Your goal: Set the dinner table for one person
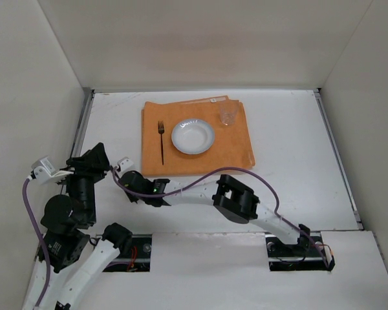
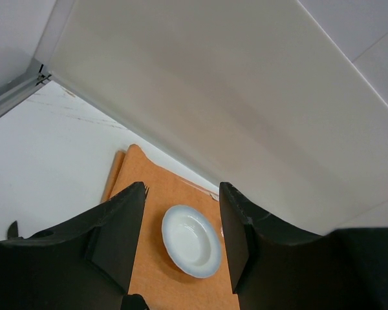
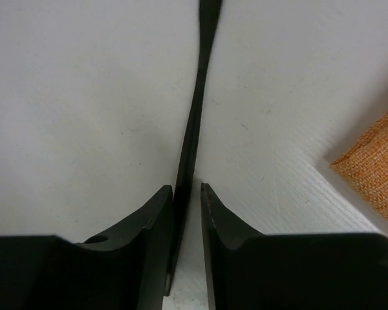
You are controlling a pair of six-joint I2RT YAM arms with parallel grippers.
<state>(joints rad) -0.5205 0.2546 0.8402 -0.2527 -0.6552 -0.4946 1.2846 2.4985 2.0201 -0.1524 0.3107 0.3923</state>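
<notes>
The white dinner table (image 1: 291, 161) carries an orange placemat (image 1: 236, 152) with a black fork (image 1: 161, 139) on its left part, a white plate (image 1: 193, 136) in the middle and a clear glass (image 1: 228, 113) at the back right. My right gripper (image 3: 187, 188) reaches left of the mat's near corner (image 1: 130, 183). Its jaws straddle a thin black utensil handle (image 3: 197, 97) lying on the table. The left finger touches the handle and a small gap shows at the right finger. My left gripper (image 2: 182, 194) hangs open and empty at the left (image 1: 98, 157), facing the plate (image 2: 191, 240).
White walls (image 1: 181, 45) enclose the table on the back and both sides. The right arm's forearm (image 1: 236, 197) stretches across the near part of the table. The placemat's corner (image 3: 375, 161) lies just right of the right gripper.
</notes>
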